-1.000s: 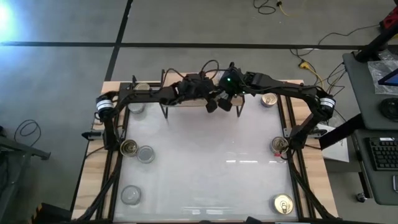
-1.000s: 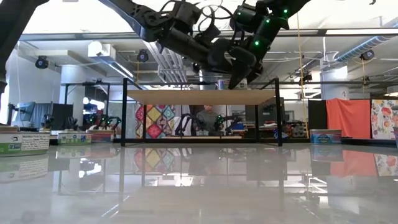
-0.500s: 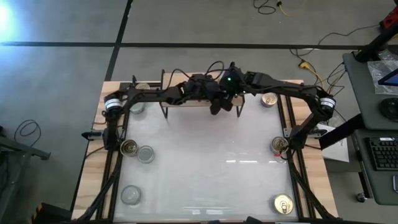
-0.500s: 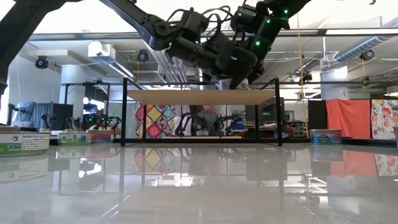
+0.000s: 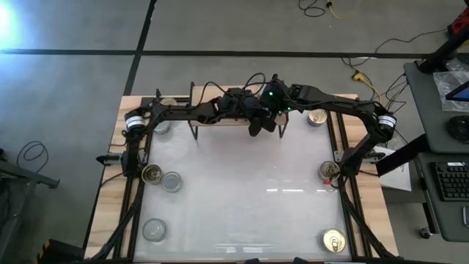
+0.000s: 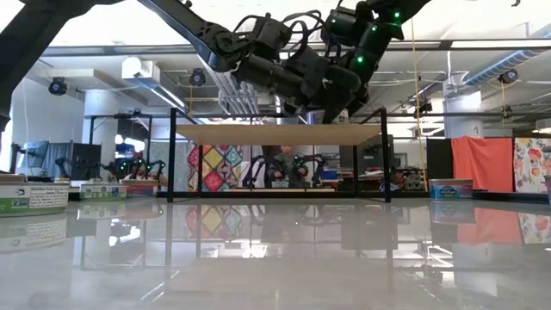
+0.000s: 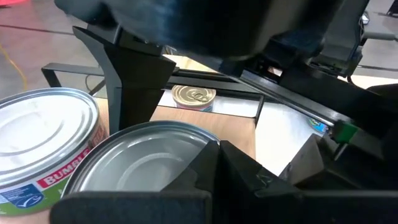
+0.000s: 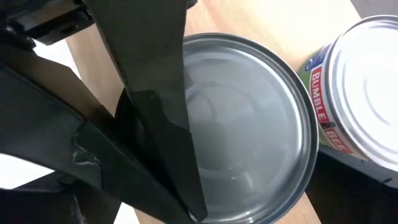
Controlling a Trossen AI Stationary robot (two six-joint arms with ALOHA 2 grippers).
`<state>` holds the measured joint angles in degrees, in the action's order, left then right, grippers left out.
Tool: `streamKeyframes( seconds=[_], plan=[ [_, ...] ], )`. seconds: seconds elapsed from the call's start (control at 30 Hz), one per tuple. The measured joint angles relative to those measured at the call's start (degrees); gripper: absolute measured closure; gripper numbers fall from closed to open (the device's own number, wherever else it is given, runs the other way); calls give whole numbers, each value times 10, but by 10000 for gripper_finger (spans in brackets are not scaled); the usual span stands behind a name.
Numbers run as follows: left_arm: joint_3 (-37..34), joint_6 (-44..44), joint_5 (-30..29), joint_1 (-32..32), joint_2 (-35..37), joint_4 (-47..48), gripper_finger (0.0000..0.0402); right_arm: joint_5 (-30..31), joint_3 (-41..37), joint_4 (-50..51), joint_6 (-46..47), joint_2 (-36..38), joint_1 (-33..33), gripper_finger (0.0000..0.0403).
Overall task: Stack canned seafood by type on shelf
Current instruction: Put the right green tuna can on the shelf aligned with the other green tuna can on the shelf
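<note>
A silver-lidded tin (image 7: pixel 140 155) fills the left wrist view, close to my left gripper (image 5: pixel 258 123), which is shut beside it over the right part of the shelf (image 6: pixel 275 134). From above, this tin (image 8: pixel 249 124) is hidden by the arms over the light wooden board. Beside it, a second silver-lidded tin (image 7: pixel 37 137) with a "BUMBLE" label (image 8: pixel 360 81) stands upright on the board. My right gripper (image 5: pixel 276 108) hangs right above the same spot, its arm crossing over the left one. My left gripper is shut beside the plain silver tin, not holding it. Its closed fingers are at the side turned away from the labelled tin (image 8: pixel 155 93). The tin is upright over the board; whether its bottom rests there I cannot tell.
Loose tins lie on the white tabletop: gold-lidded ones (image 5: pixel 317 116), (image 5: pixel 330 171), (image 5: pixel 333 240) along the right side, a gold (image 5: pixel 152 173) and a silver (image 5: pixel 171 181) at the left, another silver (image 5: pixel 154 229) near left. The shelf's black legs (image 6: pixel 172 159) stand at the far middle.
My left gripper has shut empty and moved slightly down and toward the table's near edge, closing in under the right gripper. The right arm has kept still.
</note>
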<state>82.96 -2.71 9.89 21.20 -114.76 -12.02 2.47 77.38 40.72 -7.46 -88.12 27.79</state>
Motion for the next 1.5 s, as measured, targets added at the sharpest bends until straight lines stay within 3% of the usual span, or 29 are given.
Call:
streamKeyframes(
  seconds=[0.73,1.1,1.33,1.5],
  plan=[
    [-1,9,-8,0,-2,15,402,1,3,38,-9,28,0,3],
    [-5,10,-7,-2,3,-19,401,5,3,40,-40,95,0,3],
    [-6,5,-5,-4,29,-79,401,6,3,36,-38,118,0,3],
    [-5,-21,-5,-4,76,-44,401,6,3,31,-23,113,0,3]
  ],
)
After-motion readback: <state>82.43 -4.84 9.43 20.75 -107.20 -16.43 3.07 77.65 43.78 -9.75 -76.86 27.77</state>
